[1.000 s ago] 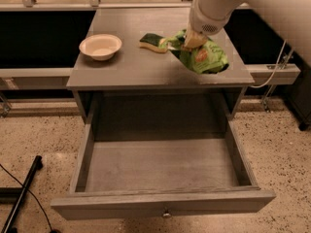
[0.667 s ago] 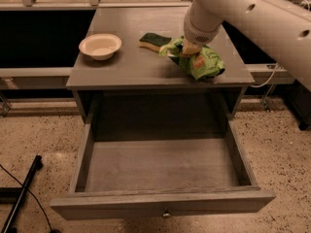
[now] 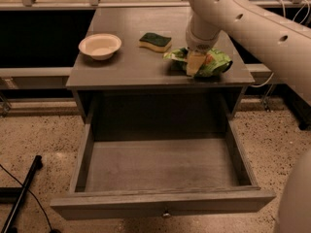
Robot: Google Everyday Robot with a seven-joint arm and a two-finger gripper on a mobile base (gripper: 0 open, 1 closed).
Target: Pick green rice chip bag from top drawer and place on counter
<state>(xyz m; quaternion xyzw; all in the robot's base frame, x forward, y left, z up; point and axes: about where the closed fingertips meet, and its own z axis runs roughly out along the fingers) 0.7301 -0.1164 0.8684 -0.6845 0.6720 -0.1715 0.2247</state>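
The green rice chip bag (image 3: 217, 62) lies on the right front part of the grey counter (image 3: 129, 67). My gripper (image 3: 194, 64) comes down from the white arm (image 3: 252, 25) and is open at the bag's middle, with a pale finger (image 3: 194, 62) pressed into the crinkled pouch. The bag rests on the counter surface under it. The top drawer (image 3: 160, 166) is pulled fully open below and has nothing in it; its small round knob (image 3: 166, 213) shows on the front panel.
A cream bowl (image 3: 99, 45) stands on the counter's left side. A green-and-yellow sponge (image 3: 155, 41) lies just left of the bag. A black pole (image 3: 22, 198) lies on the speckled floor at the lower left.
My gripper has moved down and opened, with the bag resting on the counter near the sponge.
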